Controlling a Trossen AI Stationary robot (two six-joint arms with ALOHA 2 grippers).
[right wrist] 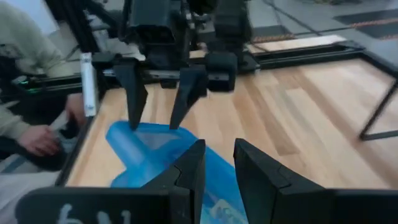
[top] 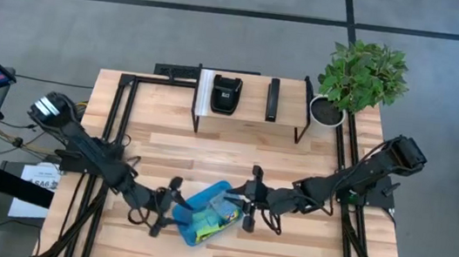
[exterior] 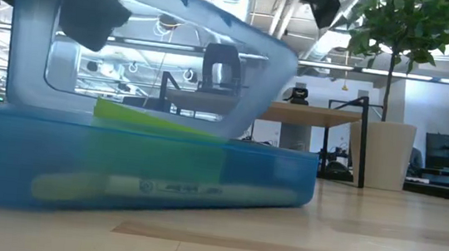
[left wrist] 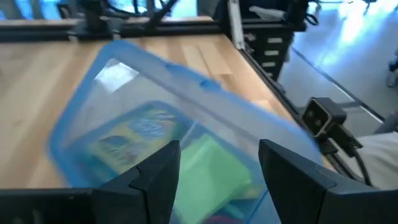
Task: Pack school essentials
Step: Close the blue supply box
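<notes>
Near the table's front edge, the translucent blue case (top: pixel 209 211) is flanked by both grippers, its long axis running roughly between them. Its lid stands half-raised over the green sticky-note pad (left wrist: pixel 208 167) and crayon box (left wrist: pixel 134 134) inside. The left gripper (top: pixel 170 200) is held open at the case's left end; the right gripper (top: pixel 248 203), jaws part-open, is seen just over the lid, and a grip cannot be told.

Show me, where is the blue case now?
In the high view the blue case lies near the table's front edge, between the left gripper and right gripper.
</notes>
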